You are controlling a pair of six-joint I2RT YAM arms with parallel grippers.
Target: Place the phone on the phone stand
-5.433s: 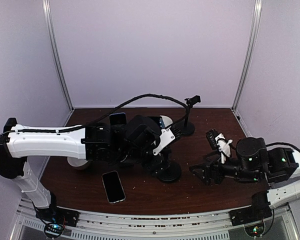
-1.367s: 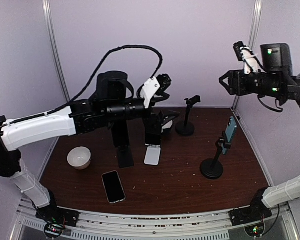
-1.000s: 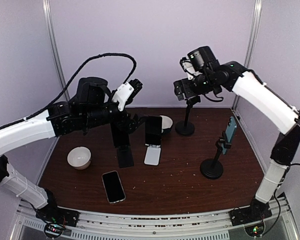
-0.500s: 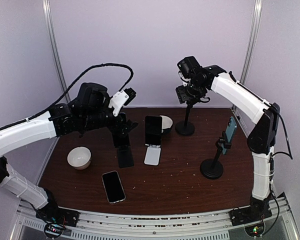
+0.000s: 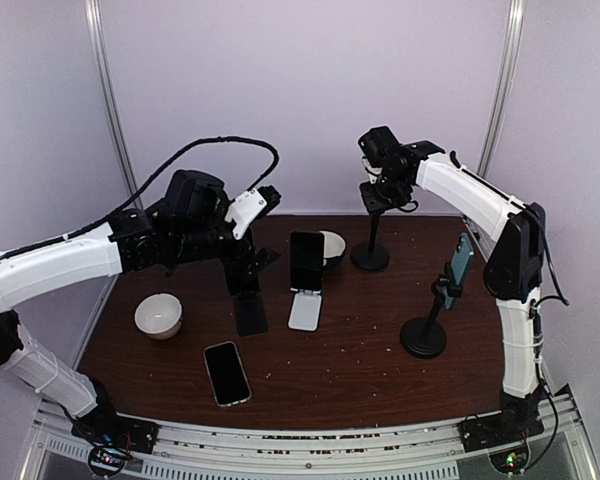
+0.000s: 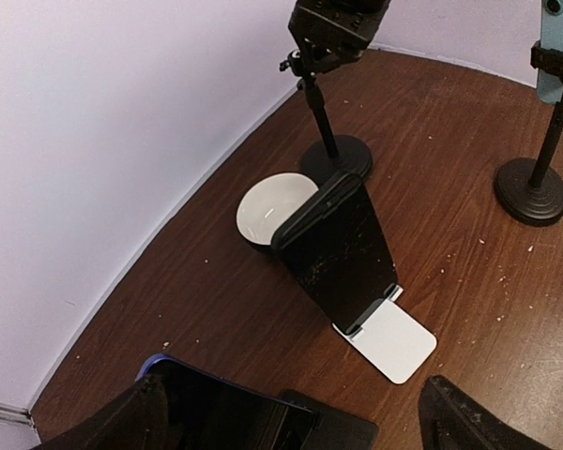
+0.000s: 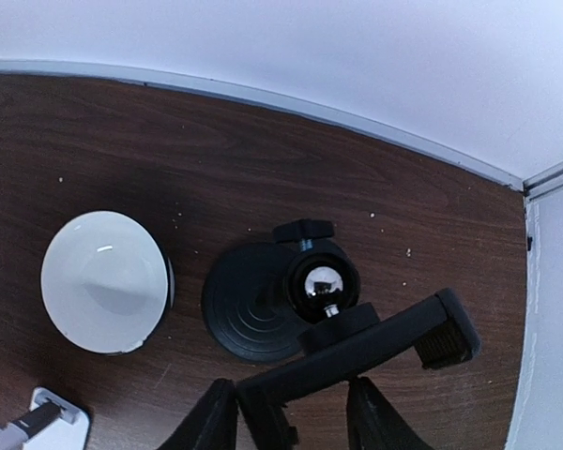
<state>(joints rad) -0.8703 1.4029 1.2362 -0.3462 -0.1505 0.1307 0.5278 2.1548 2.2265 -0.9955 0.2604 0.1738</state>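
Note:
A dark phone [image 5: 226, 372] lies flat on the table near the front left. Another phone with a blue edge [image 6: 183, 405] leans on a black stand [image 5: 250, 318]. My left gripper [image 5: 248, 262] [image 6: 291, 417] stands open around its top, one finger right by its edge, the other well clear. A third phone [image 5: 305, 260] [image 6: 342, 246] rests on a white stand [image 6: 392, 339]. At the back, my right gripper [image 5: 378, 195] [image 7: 291, 412] straddles the empty clamp [image 7: 357, 349] of a black pole stand [image 5: 370, 255]. Its jaws are half closed, with a gap left beside the right finger.
A blue phone [image 5: 462, 258] [image 6: 558, 42] sits clamped on a second pole stand [image 5: 424, 338] at the right. One white bowl [image 5: 160, 315] stands at the left, another [image 5: 332, 244] [image 7: 105, 279] behind the white stand. Purple walls close in the brown table [image 5: 360, 365].
My right arm has swung from the far right to the back pole stand, and its jaws have narrowed round the clamp. The left gripper has sunk a little and stayed open.

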